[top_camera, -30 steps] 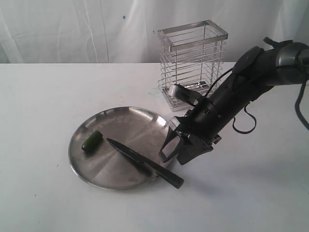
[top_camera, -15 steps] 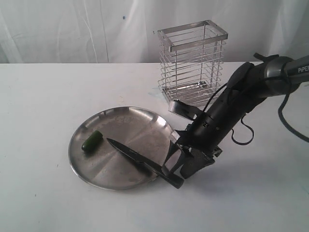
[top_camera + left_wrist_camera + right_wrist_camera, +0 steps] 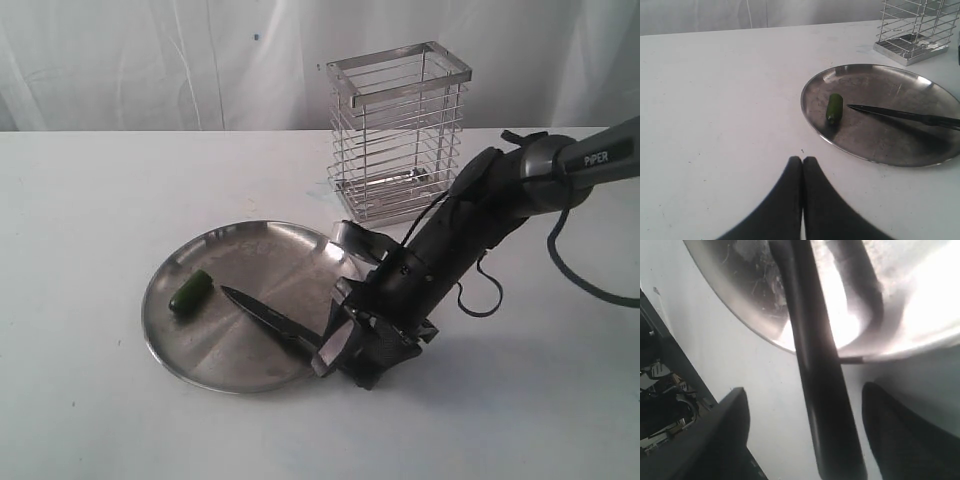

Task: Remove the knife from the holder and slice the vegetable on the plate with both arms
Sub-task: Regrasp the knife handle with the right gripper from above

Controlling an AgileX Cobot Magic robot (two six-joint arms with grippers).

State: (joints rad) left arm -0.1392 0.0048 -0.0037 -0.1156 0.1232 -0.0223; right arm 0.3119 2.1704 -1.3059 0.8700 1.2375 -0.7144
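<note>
knife (image 3: 268, 318) lying across plate (image 3: 250, 260) rim, right gripper (image 3: 345, 368) jaws spread astride handle

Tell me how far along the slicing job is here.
Done: the slim all-black knife is out of the tall silver wire holder, lying on the round steel plate, handle over the rim. In hand: the open right gripper straddles that handle, not gripping yet. Left: grasping the knife and slicing the small green vegetable, which lies whole on the plate; the shut left gripper is off the plate.

"PiPER" in white letters on the silver tube (image 3: 592, 158) of the right arm (image 3: 468, 225)
</note>
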